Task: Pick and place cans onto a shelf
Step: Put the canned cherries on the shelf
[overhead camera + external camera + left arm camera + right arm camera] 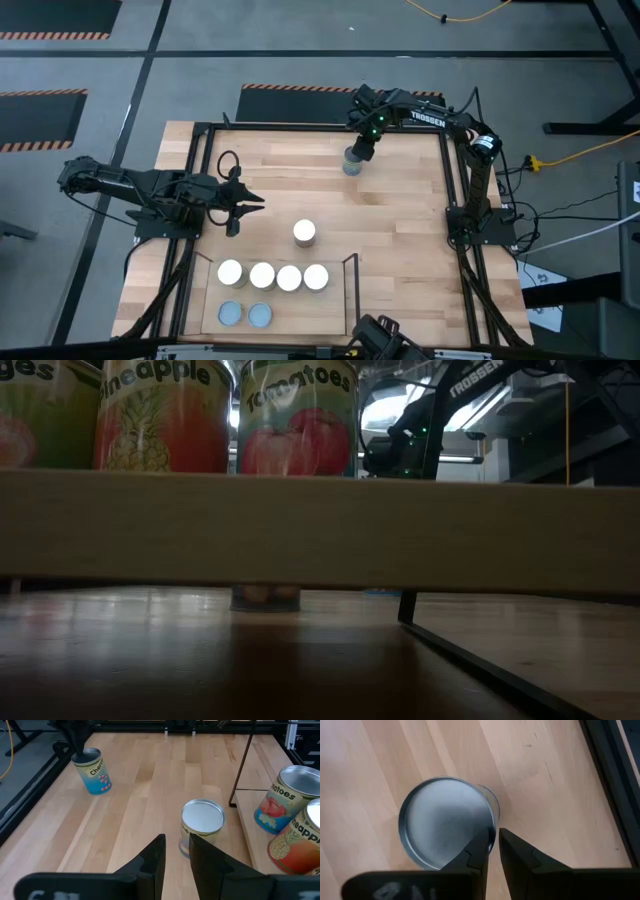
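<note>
My right gripper (pixel 359 149) is at the table's far side, shut on a blue-labelled can (pixel 352 163) with a grey top (pixel 445 822). The left wrist view shows that can (pixel 93 771) tilted. A white-topped can (pixel 304 232) stands upright on its base mid-table, just ahead of my left gripper (pixel 176 842), which is open by a narrow gap and empty at the table's left (pixel 248 205). The shelf (pixel 335 310) lies at the near edge. It carries several white-topped cans (pixel 274 276) in its far row and two grey-topped ones (pixel 245 314) in its near row. My right gripper pinches the can's rim (pixel 493 826) on one side of the top. One finger (pixel 479 851) lies over the recessed top and the other (pixel 520 855) is outside the wall. The fingers come from above, pointing steeply down. The can hangs tilted; whether its base touches the table I cannot tell.
Black frame rails (pixel 455 190) run along the table's edges. The shelf's thin black upright (pixel 241 770) stands beside the tomato can (pixel 280 802) and the pineapple can (pixel 300 840). Bare wood lies between the mid-table can and the held can.
</note>
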Controlling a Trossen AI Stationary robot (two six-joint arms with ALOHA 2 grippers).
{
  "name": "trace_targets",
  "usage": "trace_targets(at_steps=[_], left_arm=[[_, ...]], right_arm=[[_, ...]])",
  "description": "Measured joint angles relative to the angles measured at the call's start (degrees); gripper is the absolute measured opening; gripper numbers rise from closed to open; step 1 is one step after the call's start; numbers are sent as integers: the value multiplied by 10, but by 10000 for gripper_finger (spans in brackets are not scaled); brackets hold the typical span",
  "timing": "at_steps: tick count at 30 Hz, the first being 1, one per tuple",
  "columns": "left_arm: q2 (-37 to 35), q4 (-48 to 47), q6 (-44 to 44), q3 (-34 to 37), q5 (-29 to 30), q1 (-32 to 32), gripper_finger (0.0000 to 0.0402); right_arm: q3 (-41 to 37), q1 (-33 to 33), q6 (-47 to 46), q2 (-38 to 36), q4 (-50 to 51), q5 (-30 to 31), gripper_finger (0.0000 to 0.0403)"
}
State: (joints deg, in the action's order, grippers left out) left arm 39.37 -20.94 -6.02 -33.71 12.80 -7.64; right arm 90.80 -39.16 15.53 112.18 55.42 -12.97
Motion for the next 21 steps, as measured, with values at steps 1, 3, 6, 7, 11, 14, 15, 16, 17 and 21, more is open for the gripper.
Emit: trace_targets(at_steps=[1,3,6,7,11,14,15,16,17,21], left_arm=[[0,0,0,0,0,0,79],[0,0,0,0,0,0,79],[0,0,0,0,0,0,79],[0,0,0,0,0,0,79],[0,0,0,0,0,0,78],[0,0,0,0,0,0,78],[0,0,0,0,0,0,78],[0,0,0,0,0,0,78],[0,0,0,0,0,0,78],[0,0,0,0,0,0,78]], right_arm=[[0,0,0,0,0,-3,51],[0,0,0,1,0,-6,51],[0,0,0,1,-1,-7,50],[0,0,0,1,-1,-8,49],[0,0,0,1,-1,-8,26],[0,0,0,1,-3,-8,7],[0,0,0,1,-3,-8,7],[0,0,0,1,-2,-8,7],[0,0,0,1,-3,-8,8],[6,0,0,3,0,-7,4]])
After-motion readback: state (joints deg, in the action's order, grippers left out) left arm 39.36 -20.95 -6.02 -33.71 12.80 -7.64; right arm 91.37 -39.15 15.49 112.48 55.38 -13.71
